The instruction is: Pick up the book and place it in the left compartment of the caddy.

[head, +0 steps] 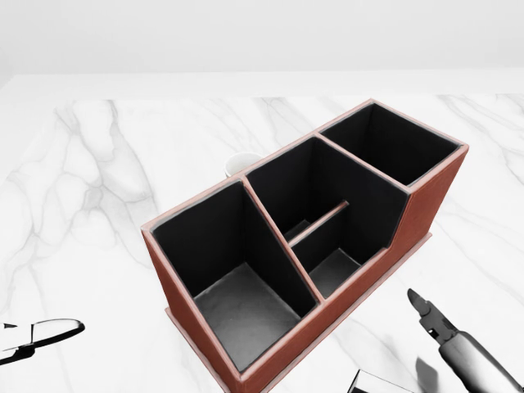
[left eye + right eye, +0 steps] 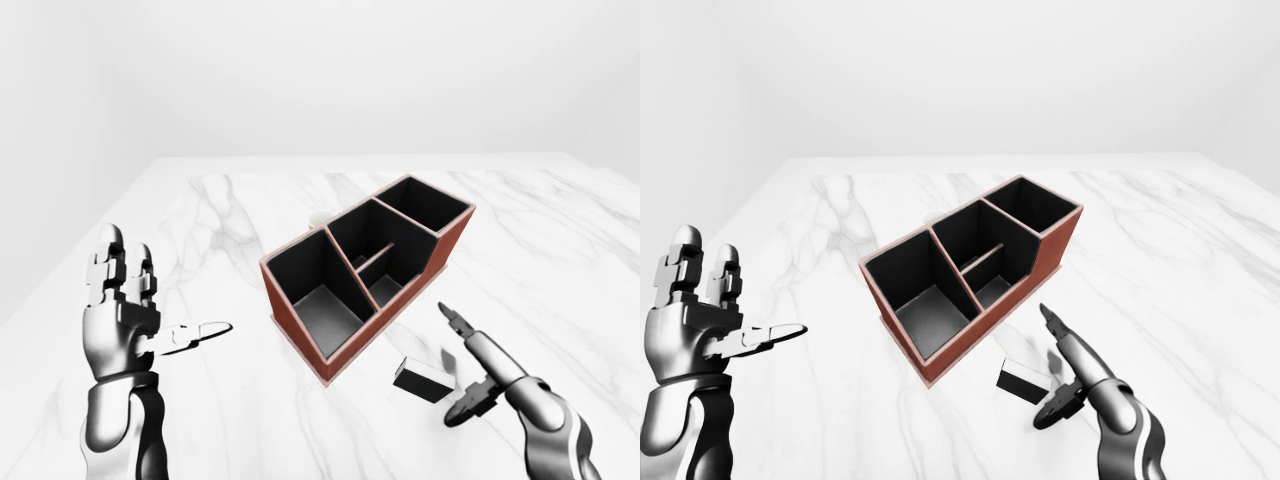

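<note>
The caddy [image 2: 345, 352] is a red-brown box with black insides, lying slantwise in the middle of the marble table [image 2: 560, 250]. Its left compartment [image 2: 322, 308] is the large one nearest me, and it is empty. The book [image 2: 421, 380], small and dark with a white edge, lies on the table just right of the caddy's near corner. My right hand [image 2: 458, 368] is open just right of the book, one finger pointing up and the thumb low, not closed on it. My left hand [image 2: 160, 310] is open and empty, raised at the left.
A small white cup [image 1: 241, 163] stands on the far side of the caddy, mostly hidden by its wall. The caddy's middle section has a low divider [image 1: 318, 223], and a third compartment [image 1: 391, 146] is at the top right. The table's left edge runs near my left hand.
</note>
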`<state>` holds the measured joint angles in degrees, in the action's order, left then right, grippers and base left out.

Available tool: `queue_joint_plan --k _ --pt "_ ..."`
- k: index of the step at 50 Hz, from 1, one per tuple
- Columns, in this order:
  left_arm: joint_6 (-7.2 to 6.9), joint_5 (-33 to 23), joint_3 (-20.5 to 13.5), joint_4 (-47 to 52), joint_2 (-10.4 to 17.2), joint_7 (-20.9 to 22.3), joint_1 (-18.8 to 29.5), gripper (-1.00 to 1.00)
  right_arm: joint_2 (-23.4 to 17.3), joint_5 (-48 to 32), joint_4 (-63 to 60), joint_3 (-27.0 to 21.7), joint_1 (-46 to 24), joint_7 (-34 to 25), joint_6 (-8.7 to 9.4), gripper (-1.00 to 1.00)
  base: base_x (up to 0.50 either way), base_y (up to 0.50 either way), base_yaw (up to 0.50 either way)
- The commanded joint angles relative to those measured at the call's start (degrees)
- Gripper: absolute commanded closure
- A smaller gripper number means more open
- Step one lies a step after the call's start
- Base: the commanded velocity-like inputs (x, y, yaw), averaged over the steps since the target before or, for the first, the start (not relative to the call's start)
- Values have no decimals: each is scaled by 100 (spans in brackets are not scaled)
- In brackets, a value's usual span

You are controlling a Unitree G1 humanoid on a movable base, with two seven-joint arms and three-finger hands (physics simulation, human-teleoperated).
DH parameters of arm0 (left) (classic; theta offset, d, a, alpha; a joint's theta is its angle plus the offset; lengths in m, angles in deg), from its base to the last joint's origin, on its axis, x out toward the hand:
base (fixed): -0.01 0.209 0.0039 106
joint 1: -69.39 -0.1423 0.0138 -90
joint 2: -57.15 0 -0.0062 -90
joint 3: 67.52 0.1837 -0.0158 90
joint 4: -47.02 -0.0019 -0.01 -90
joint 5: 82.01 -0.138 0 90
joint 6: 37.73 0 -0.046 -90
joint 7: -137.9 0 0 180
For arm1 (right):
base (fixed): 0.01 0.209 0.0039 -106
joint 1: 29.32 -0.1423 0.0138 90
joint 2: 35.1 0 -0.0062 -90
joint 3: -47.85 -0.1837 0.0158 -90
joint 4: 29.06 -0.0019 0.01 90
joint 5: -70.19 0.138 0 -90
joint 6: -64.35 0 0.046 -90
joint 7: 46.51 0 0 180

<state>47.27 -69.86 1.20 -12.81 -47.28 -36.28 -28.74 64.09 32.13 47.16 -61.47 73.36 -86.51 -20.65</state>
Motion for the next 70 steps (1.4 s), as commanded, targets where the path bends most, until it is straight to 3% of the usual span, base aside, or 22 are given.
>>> queue_joint_plan --k 1,64,65,66,68,69,70 --pt "0 14 -15 -27 9 1 6 -100 -74 9 303 115 -132 1 0 -100 0 0 0" --pt "0 14 -14 27 1 -5 4 -100 -282 458 1454 497 -337 579 0 -100 0 0 0" --pt "0 18 -19 26 4 -6 7 -100 -289 470 1498 497 -357 594 0 -33 0 0 0" --pt "0 19 -19 20 4 -4 7 -100 -301 488 1555 495 -381 615 0 -7 0 0 0" --pt "0 26 -25 9 8 -1 9 -100 -311 497 1578 510 -392 634 0 67 0 0 0" --pt "0 28 -27 18 12 -4 11 -100 -312 499 1567 515 -390 638 0 94 0 0 0" --pt "0 35 -34 16 13 -2 12 -100 -307 470 1510 543 -379 632 0 100 0 0 0"
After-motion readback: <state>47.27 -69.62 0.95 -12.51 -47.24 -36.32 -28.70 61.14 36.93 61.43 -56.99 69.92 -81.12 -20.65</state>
